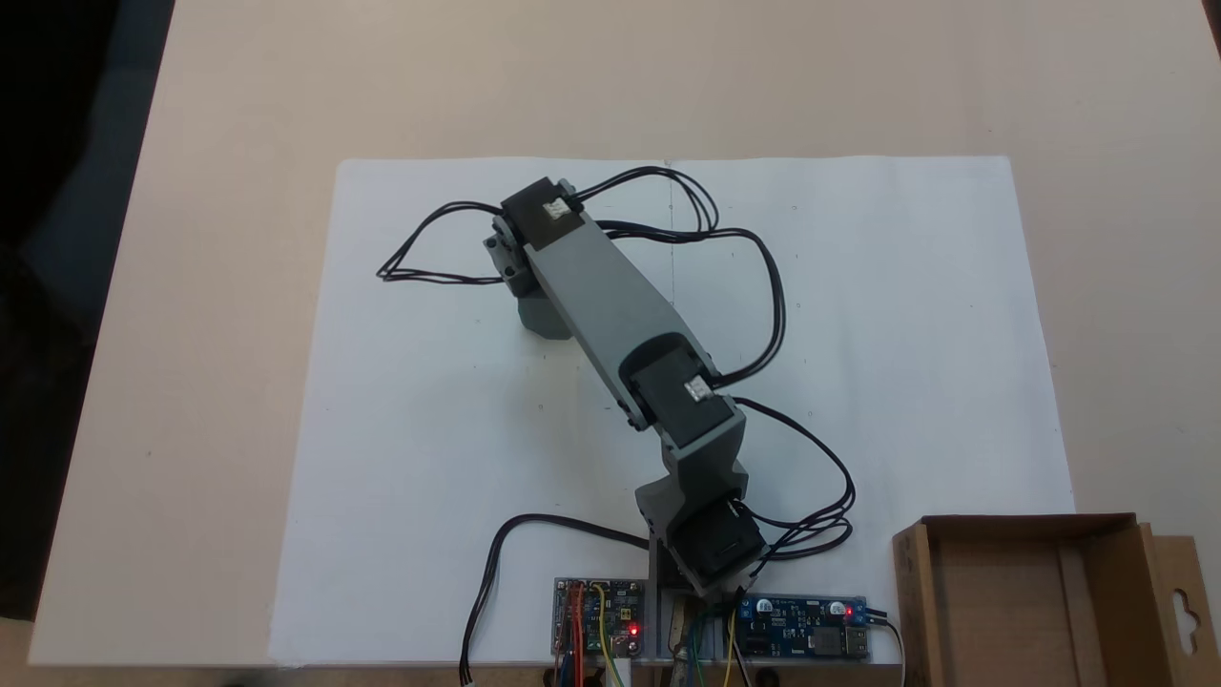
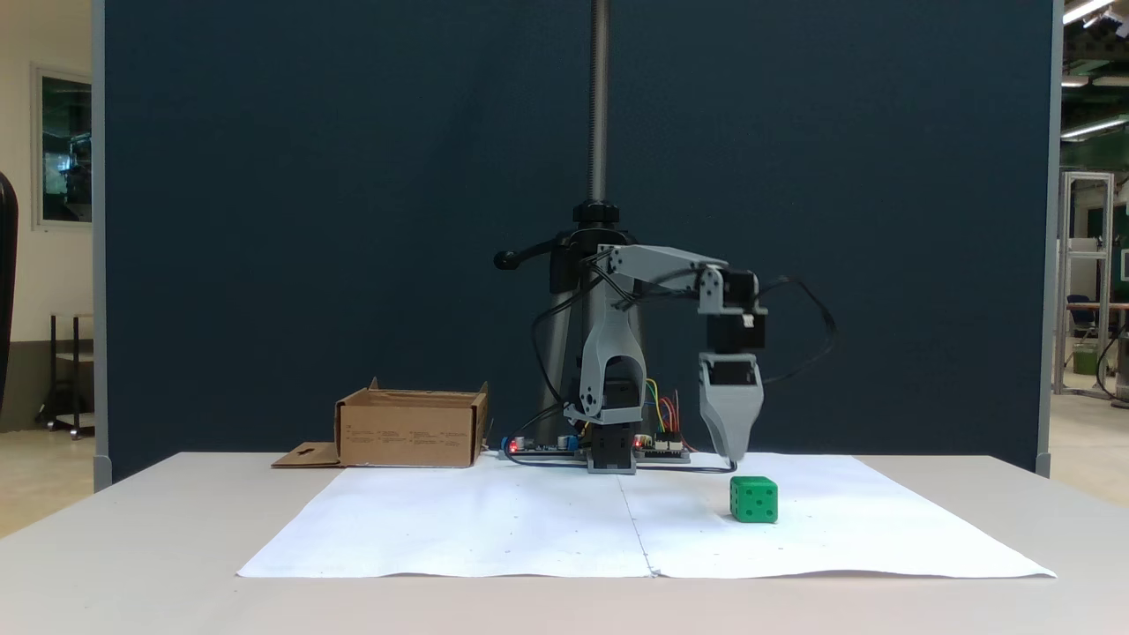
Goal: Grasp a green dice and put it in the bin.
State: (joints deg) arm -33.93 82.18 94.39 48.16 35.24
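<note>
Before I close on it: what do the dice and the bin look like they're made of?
The green dice: probably hard plastic, judging by its even bright colour, rounded edges and darker recessed pips; foam can't be ruled out. The bin: brown matte corrugated cardboard, with thin folded walls and a flat flap lying beside it.

Green dice [image 2: 753,499]: small bright green cube, rounded edges, dark pips; sits flat on white paper sheet [image 2: 494,525], front right in a fixed view.

Bin [image 2: 411,429]: shallow brown cardboard box, open top, upright; hang-hole flap [image 1: 1186,601] folded outward. Stands at the sheet's far left corner, well apart from the dice.
</note>
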